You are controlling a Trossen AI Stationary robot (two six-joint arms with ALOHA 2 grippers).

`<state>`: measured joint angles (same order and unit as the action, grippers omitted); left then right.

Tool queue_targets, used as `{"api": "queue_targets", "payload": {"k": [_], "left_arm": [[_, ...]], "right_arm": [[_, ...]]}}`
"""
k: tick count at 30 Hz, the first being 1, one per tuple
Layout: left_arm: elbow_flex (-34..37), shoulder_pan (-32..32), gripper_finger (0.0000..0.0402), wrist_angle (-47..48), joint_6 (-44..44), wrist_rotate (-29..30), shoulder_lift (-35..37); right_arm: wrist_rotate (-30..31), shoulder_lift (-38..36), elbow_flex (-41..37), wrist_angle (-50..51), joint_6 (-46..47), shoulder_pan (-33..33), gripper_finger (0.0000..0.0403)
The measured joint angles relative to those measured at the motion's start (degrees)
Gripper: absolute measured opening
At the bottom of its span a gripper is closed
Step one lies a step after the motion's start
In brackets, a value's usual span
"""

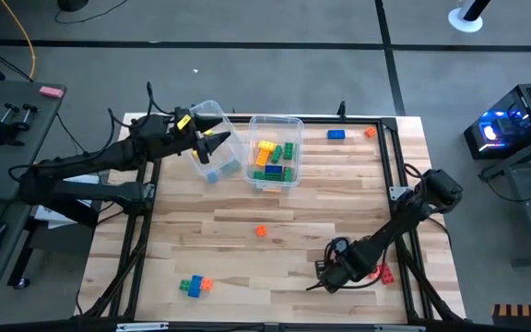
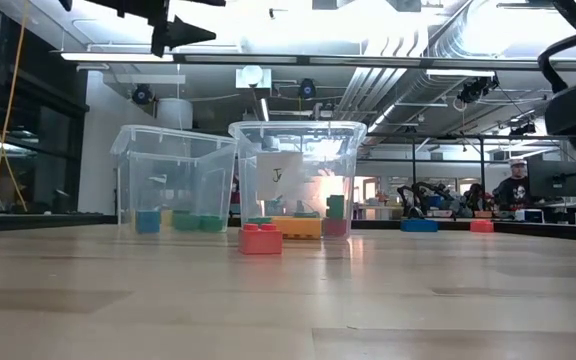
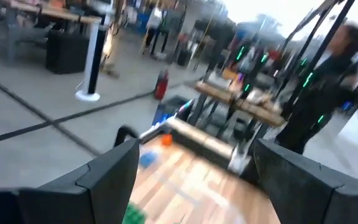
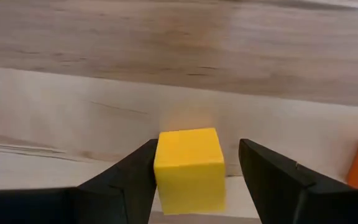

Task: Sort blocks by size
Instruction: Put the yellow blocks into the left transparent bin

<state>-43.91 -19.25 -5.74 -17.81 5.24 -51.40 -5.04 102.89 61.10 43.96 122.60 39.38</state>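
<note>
The right gripper (image 4: 194, 177) is seen low at the table's (image 1: 275, 198) near right, jaws apart around a yellow block (image 4: 188, 168) — cubic, no long axis; one finger possibly touches it. Its base is in view. The left gripper (image 1: 212, 140) is held spread, empty, over a clear bin (image 1: 212, 112).

Left hand (image 1: 218, 140) agape — right hand (image 4: 197, 171) low

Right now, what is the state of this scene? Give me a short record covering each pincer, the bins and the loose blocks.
left pincer: open, above the left bin
right pincer: open, straddling a yellow block on the table, with a gap at one finger
right bin: yellow, green and blue blocks inside
loose on table: blue block, orange block, red block
</note>
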Motion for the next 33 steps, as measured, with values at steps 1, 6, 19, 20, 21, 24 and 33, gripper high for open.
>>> {"api": "queue_targets", "payload": {"k": [1,6,19,20,21,24,33], "left_arm": [[0.0,0.0,0.0305,-1.8,-0.8,-0.1,0.0],[-1.2,-0.6,0.0305,-12.7,0.2,-1.7,0.6],[-8.7,-0.8,0.0305,-14.2,-0.8,-4.2,1.3],[-8.8,-0.8,0.0305,-14.3,-2.3,-5.1,1.5],[-8.8,-0.6,0.0305,-14.1,-4.2,-6.1,1.7],[-8.8,0.1,0.0305,-14.2,-10.6,-9.6,2.7],[-8.8,4.0,0.0305,-14.4,-18.6,-15.2,6.3]], "right_arm": [[0.0,0.0,0.0,0.2,-0.3,0.0,0.0212],[0.0,-0.1,0.0,0.5,-4.4,0.0,0.0127],[23.0,-19.9,0.0,7.7,-30.2,-12.9,0.0128],[25.5,-21.9,0.0,6.0,-34.2,-15.3,0.0128],[27.4,-23.8,0.0,3.4,-38.5,-17.7,0.0128],[29.5,-27.1,0.0,-8.6,-53.9,-25.2,0.0128],[16.5,-16.9,0.1,-50.7,-81.5,-45.6,0.0128]]}}
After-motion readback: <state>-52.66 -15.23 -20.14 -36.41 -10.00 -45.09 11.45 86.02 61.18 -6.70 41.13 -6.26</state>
